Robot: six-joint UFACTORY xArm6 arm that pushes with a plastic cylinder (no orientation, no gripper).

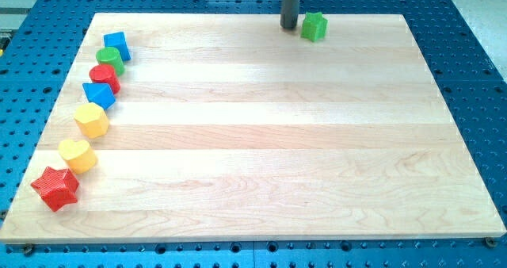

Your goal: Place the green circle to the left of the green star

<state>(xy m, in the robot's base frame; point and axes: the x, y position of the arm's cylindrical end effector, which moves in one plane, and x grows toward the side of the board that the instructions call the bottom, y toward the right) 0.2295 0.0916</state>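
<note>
Camera view: my tip (289, 26) (bare rod, holding nothing) – just left of green star (314, 26).

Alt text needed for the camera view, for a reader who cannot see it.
My tip sits just left of the green star at the wooden board's top edge. Far off, along the view's left edge, the green circle sits in a curved line of blue, red and yellow blocks.

Far toward the view's left of my tip, a blue cube (118, 44), red cylinder (104, 77), second blue block (99, 94), yellow hexagon (92, 120), yellow heart (78, 155) and red star (55, 188) line the wooden board (261, 141).
</note>
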